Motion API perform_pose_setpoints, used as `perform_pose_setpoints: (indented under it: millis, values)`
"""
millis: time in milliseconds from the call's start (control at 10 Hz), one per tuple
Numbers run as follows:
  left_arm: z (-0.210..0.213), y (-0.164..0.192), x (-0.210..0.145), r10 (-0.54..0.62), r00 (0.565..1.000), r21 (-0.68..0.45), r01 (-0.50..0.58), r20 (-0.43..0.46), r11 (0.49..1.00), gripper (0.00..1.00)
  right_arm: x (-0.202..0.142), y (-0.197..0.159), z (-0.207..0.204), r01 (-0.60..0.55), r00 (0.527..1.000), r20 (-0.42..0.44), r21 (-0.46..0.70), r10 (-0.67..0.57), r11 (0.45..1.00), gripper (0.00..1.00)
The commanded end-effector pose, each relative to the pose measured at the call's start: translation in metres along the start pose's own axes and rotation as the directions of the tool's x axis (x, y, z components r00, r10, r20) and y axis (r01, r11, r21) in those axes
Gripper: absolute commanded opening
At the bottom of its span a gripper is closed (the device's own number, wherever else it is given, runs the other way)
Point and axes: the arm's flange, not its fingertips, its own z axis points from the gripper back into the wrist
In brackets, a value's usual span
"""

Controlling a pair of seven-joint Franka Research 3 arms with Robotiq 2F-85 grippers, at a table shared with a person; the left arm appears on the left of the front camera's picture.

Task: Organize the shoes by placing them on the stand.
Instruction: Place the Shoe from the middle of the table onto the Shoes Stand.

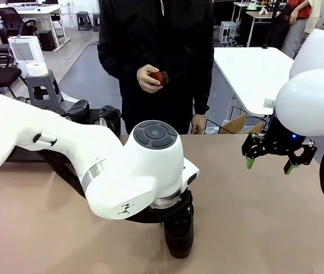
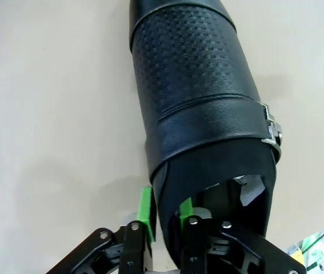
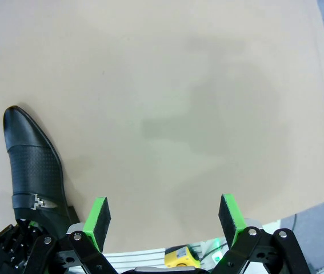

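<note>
Front view: the left gripper [image 1: 176, 220] is lowered onto a black dress shoe [image 1: 180, 235] lying on the tan table [image 1: 253, 228] near its front edge, the white left arm [image 1: 93, 165] crossing most of the left half of the picture. Left wrist view: the same shoe [image 2: 202, 108] is seen lengthwise, with a perforated vamp, a metal buckle [image 2: 271, 128] on its side and white paper stuffing [image 2: 252, 191] within its opening. One green pad [image 2: 146, 208] is set against the outside of the heel wall and the other is placed inside the opening, so that the heel wall is pinched between the fingers.

The right gripper [image 1: 270, 164] is held above the right part of the table, its fingers spread wide apart and nothing enclosed between them. In the right wrist view, bare tabletop [image 3: 179, 97] is framed between the two green pads [image 3: 100, 216], and the buckled shoe [image 3: 33, 171] is seen at lower left with the left gripper upon its heel.

At the far left, two further black shoes [image 1: 93, 115] are seen behind the left arm beside a low black stand [image 1: 19, 153], whose top is largely hidden. A person in dark clothing is standing at the far side, a small reddish-brown brush [image 1: 160, 77] being held in one hand [image 1: 148, 78].
</note>
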Motion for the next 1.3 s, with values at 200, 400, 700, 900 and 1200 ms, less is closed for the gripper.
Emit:
perform_pose_setpoints:
  millis: [200,400,700,900,1200]
  values:
    - [-0.001,-0.005,-0.003,0.022,1.000,0.021,-0.021,-0.011,1.000,0.00,0.001,-0.002,0.001,-0.014,1.000,0.005,-0.004,0.014,1.000,1.00]
    - [0.006,-0.005,-0.008,0.008,0.999,0.034,-0.007,-0.052,0.999,0.00,0.001,-0.002,0.001,-0.014,1.000,0.005,-0.004,0.014,1.000,1.00]
    - [0.035,0.007,-0.021,-0.025,0.995,-0.030,0.022,-0.093,0.999,0.00,0.001,-0.002,0.001,-0.014,1.000,0.005,-0.004,0.014,1.000,1.00]
    - [0.068,0.030,-0.029,-0.067,0.993,-0.068,0.061,-0.098,0.996,0.00,0.001,-0.002,0.001,-0.014,1.000,0.005,-0.004,0.014,1.000,1.00]
    - [0.126,0.087,-0.036,-0.096,0.994,-0.076,0.092,-0.053,0.993,0.00,0.001,-0.002,0.001,-0.014,1.000,0.005,-0.004,0.014,1.000,1.00]
